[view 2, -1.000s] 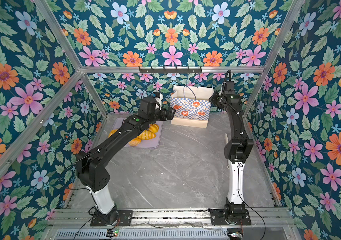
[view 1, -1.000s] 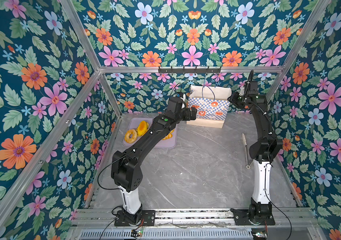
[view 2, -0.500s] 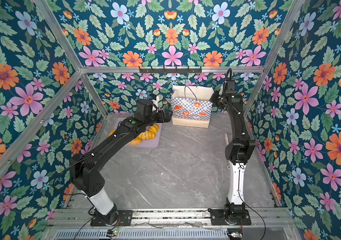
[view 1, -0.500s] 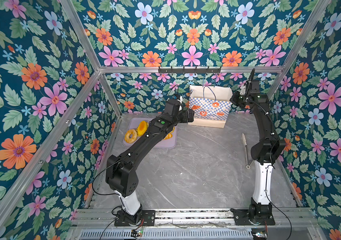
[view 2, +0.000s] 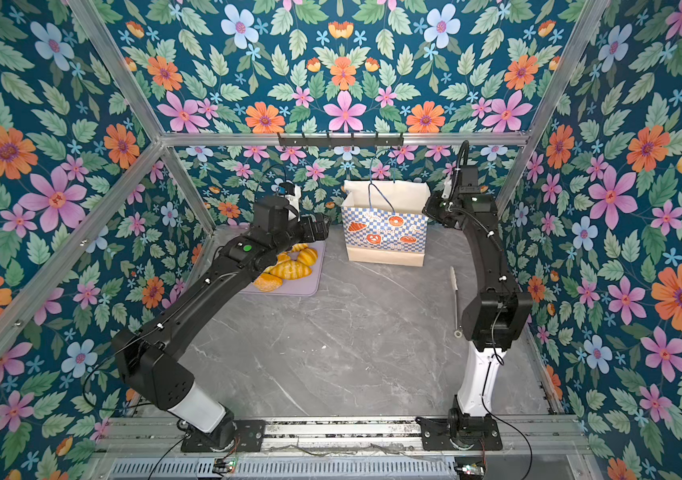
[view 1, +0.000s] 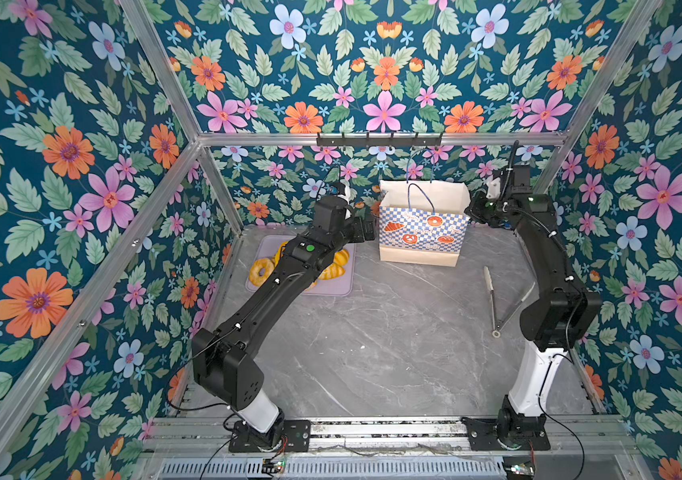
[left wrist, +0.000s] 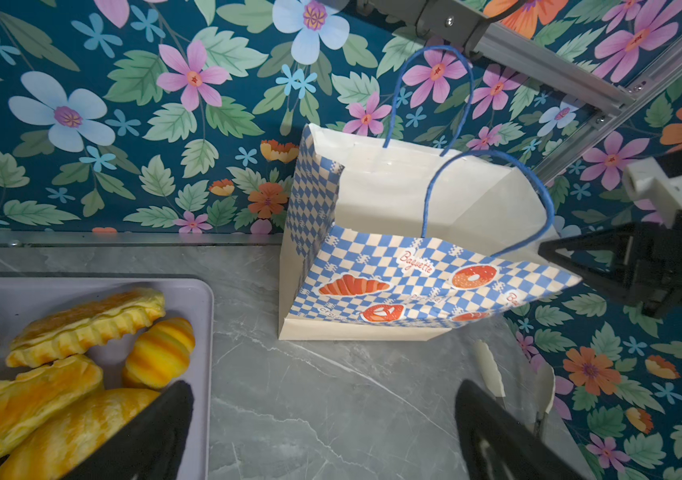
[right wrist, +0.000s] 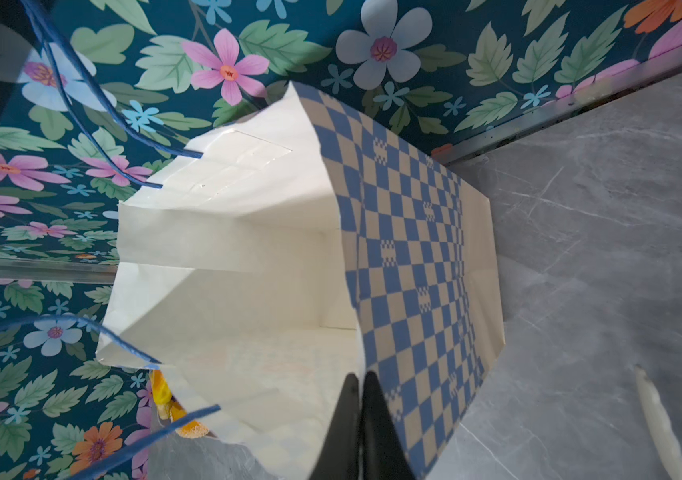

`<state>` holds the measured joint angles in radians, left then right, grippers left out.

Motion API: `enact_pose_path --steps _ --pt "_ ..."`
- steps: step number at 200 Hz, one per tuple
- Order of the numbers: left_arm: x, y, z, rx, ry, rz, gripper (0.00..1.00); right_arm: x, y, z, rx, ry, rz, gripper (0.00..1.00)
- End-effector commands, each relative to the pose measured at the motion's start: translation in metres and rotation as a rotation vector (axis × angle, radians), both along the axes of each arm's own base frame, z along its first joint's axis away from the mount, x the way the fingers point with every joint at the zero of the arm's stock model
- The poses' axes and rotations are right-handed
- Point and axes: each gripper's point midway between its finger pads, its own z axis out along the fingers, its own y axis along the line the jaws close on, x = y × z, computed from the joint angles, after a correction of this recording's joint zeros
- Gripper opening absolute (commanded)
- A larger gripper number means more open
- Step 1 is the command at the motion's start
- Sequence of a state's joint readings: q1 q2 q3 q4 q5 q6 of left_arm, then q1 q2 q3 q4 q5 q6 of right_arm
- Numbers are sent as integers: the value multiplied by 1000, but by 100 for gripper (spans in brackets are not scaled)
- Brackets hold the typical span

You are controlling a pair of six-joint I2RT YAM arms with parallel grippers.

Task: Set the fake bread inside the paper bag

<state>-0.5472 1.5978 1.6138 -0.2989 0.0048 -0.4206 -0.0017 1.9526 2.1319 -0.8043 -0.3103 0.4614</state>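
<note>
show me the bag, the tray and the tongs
bag (view 1: 422,232), in a top view, on its checkered front face
tray (view 1: 340,286), in a top view, on the bare corner beside the bread
tongs (view 1: 491,299), in a top view, midway along one arm

- The mouth of the paper bag (view 1: 422,237) stands open upward, but two cord handles (left wrist: 493,152) arch over it.
- The counter (view 1: 366,266) between lilac tray (view 1: 341,286) and bag lies free.

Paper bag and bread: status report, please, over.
Left gripper open, empty, by lilac tray. Right gripper shut on paper bag rim. Fake bread on tray; bag looks empty. Mouth unobstructed.
</note>
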Motion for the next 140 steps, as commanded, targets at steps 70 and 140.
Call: enact_pose_path --steps 70,140 --pt "-31 53 5 40 7 85 99 -98 31 -1 72 -44 141 0" --pt "-47 80 17 47 -4 120 99 -182 61 -11 101 -37 251 0"
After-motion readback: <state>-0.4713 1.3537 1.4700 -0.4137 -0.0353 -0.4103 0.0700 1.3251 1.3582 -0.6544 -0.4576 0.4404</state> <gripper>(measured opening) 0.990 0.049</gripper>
